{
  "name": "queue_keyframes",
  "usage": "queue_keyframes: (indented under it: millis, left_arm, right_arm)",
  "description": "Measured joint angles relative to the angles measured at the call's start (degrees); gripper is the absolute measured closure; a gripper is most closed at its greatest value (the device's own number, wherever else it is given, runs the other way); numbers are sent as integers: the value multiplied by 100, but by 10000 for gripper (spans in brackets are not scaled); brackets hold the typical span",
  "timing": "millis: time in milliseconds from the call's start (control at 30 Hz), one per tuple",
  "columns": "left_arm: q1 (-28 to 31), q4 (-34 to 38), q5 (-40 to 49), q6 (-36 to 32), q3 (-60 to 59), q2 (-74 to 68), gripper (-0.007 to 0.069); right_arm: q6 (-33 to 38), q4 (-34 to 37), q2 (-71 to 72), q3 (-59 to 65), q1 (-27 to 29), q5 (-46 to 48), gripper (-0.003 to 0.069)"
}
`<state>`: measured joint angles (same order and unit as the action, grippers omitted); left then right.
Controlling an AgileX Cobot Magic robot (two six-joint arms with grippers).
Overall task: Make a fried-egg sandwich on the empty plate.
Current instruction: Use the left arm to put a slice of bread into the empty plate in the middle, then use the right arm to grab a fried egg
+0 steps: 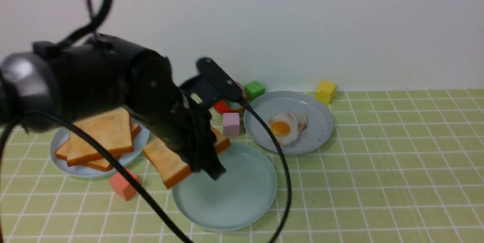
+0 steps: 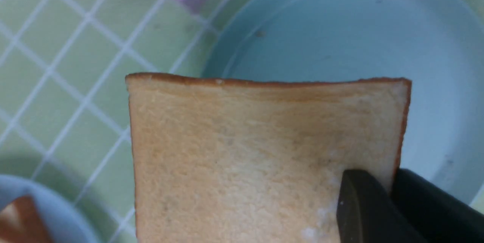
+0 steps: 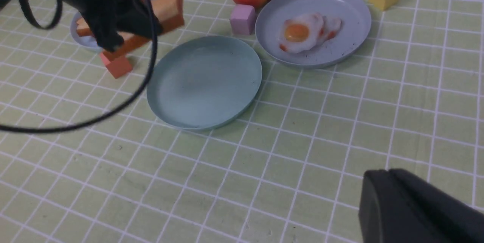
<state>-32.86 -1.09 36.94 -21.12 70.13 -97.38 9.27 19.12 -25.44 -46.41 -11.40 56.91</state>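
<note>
We grip toast in the left gripper at the rim of the plate; next centre, lower, release; right gripper closed.

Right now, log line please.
left gripper: shut on toast slice, near plate | right gripper: shut, empty | fried egg: on grey plate

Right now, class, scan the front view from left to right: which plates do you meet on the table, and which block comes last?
toast plate → mint plate → egg plate with the fried egg → yellow block
</note>
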Motion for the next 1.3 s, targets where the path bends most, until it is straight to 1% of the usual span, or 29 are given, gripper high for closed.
queue_keyframes:
  millis: [67,133,300,367,433,467,533,567,600,667,767,867,900,933,1000,1033,1067,1100,1167,1200,1233,1300]
  left_arm:
    - [-300,-142,-119,153,0,-240,559]
    - [-466,-284,-209,216,0,-420,559]
    - [-605,-437,-380,250,-6,-731,557]
    - [-605,-437,-385,250,-6,-791,531]
    - [-605,-441,-379,250,-6,-816,473]
    - [-605,-441,-379,250,-6,-816,466]
    - [-605,-441,-379,324,-6,-816,364]
    - [-605,-434,-379,346,-6,-816,337]
    - [-605,-382,-379,458,-6,-794,279]
    - [-605,-241,-374,622,-6,-689,214]
    - [-605,109,-245,911,22,-327,180]
    - [-605,341,-20,1152,135,135,214]
    - [-605,495,105,1313,203,522,272]
    - [-605,555,132,1339,209,646,282]
    - [-605,733,337,1548,207,1615,477]
    - [-605,786,363,1570,135,1993,549]
    - [-605,797,363,1576,114,1993,549]
    - [-605,877,368,1595,-108,2623,626]
    - [-605,957,329,1648,-526,3417,638]
    - [-605,971,329,1656,-526,3498,638]
    - [-605,1046,227,1745,-999,4200,638]
    - [-605,1142,15,1815,-1580,4955,638]
  right_arm:
    - [1,5,0,0,0,0,628]
    - [1,5,0,0,0,12,628]
    - [1,5,0,0,0,125,627]
    - [1,11,0,0,0,159,624]
    - [1,26,0,0,0,167,621]
    - [1,26,0,0,0,167,621]
    - [1,56,0,0,0,172,617]
    - [1,60,0,0,0,172,616]
    - [1,60,0,0,0,172,613]
    - [1,66,-12,0,0,154,610]
    - [-11,140,-106,0,0,78,603]
    - [-11,273,-273,0,0,-8,596]
    - [-11,376,-455,0,0,-56,592]
    - [-11,425,-549,0,0,-56,590]
    - [-11,593,-1031,0,0,-129,583]
    - [-11,639,-1239,0,0,-189,580]
    - [-11,639,-1280,0,0,-202,580]
    - [-11,725,-1621,0,0,-350,577]
    - [-11,797,-2051,0,0,-554,574]
    - [-11,822,-2095,0,0,-578,573]
    - [-11,932,-2496,0,0,-815,570]
    - [-11,1078,-2914,0,0,-1025,566]
